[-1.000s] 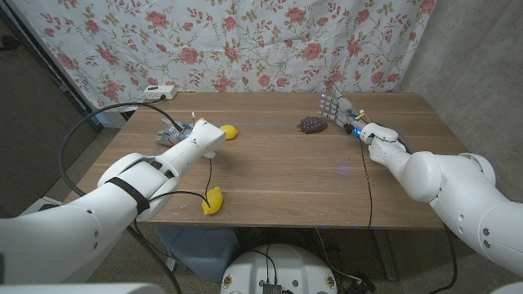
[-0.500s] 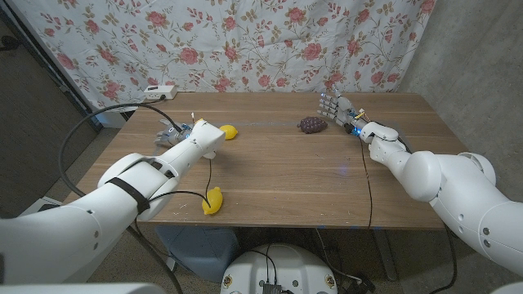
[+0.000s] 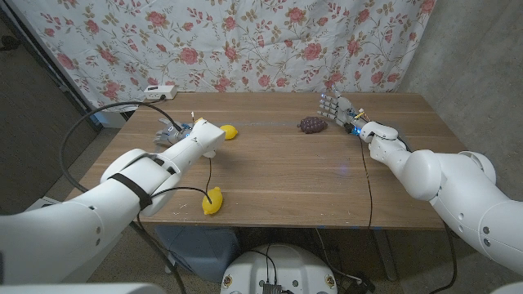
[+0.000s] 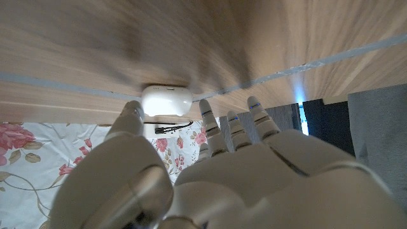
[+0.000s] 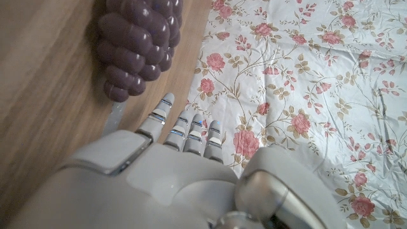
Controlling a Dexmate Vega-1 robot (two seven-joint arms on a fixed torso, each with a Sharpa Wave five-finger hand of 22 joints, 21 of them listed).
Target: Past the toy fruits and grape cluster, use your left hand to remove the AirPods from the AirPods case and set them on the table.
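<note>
1. Wooden table [image 3: 278, 175] carries all the things, and a flowered cloth [image 3: 245, 41] hangs behind its far edge.
2. Your left hand [image 3: 173, 131] is at the far left part of the table. In the left wrist view its fingers [image 4: 210, 124] are stretched out and apart, and they hold nothing.
3. The white case [image 4: 166, 100] lies on the table just past those fingertips. The thumb side of the hand comes very close to it, but you cannot tell if it touches. The lid seems closed in this view; the picture is blurred, so it is not sure.
4. In the head view the case is hidden by the left hand and wrist.
5. A lemon [image 3: 230, 131] lies just to the right of the left hand, on the far part of the table.
6. A second lemon lies at the near edge, under the left forearm, well apart from the case.
7. The grapes [image 3: 311, 124] are on the far right part of the table.
8. Your right hand [image 3: 333, 106] stands just right of the grapes, with fingers straight and apart, and it holds nothing. In the right wrist view the grapes are near the fingertips [image 5: 163, 108] but apart from them.
</note>
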